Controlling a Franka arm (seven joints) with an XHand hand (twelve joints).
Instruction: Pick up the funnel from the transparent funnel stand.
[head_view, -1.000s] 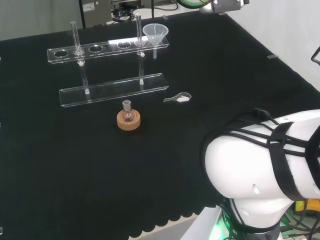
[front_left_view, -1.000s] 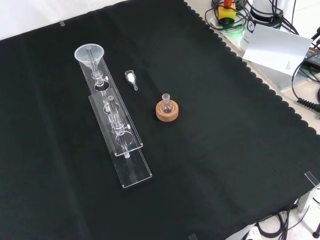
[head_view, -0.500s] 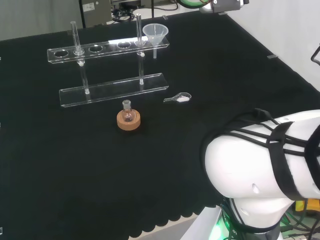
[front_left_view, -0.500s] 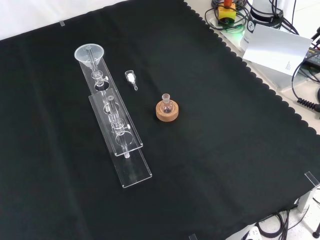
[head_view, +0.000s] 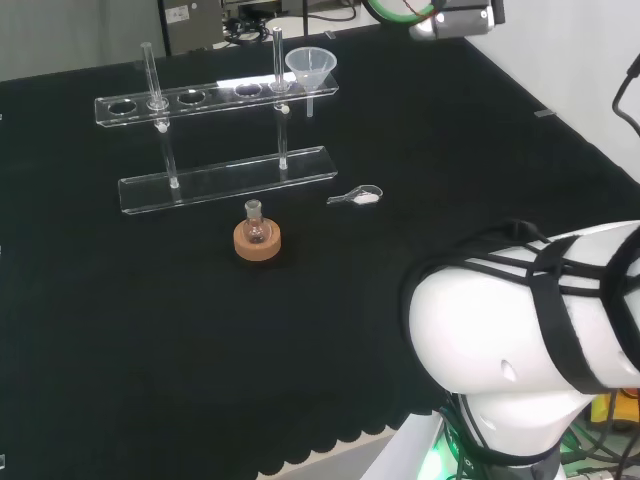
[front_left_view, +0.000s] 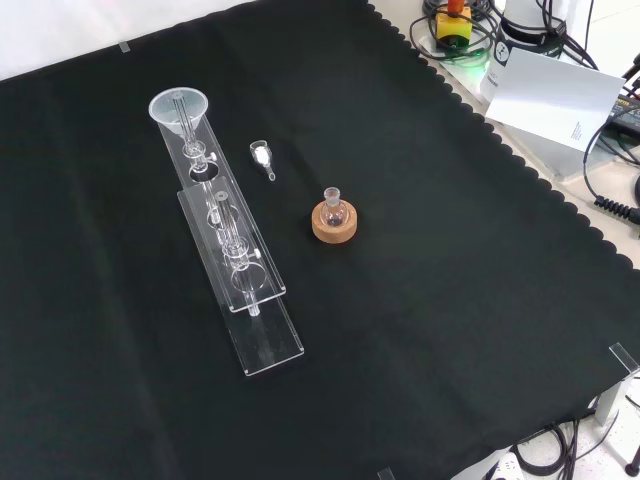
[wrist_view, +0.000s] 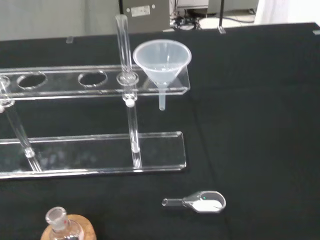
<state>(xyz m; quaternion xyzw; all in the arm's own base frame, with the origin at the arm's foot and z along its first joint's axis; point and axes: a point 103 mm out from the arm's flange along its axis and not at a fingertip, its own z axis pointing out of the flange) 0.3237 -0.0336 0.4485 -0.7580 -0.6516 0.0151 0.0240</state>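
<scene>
Funnel waiting in the end hole of the stand

Funnel (wrist_view: 162, 62) is sitting upright in the last hole of the transparent funnel stand (wrist_view: 95, 84), its cone resting on the upper plate and its short stem hanging free beneath, well above the base plate. In the head view the funnel (head_view: 311, 68) is occupying the stand's right end; in the front view it (front_left_view: 179, 108) is sitting at the far end of the stand (front_left_view: 232, 255). A vertical rod (wrist_view: 123, 47) is rising just beside the cone. Nothing is touching the funnel, so the pickup is not yet begun. I cannot tell from these views how the hand's fingers are set.

Judging from this, the approach should be coming in from the open side of the cone, away from the rod, with fingers closing on the rim or upper cone wall. The lift should be going straight up until the stem is clearing the hole; tilting early risks dragging the light stand.

Nearby on the cloth, a small scoop (wrist_view: 197, 202) holding white powder and a little flask on a cork ring (head_view: 257, 238) are lying clear of that path.
</scene>
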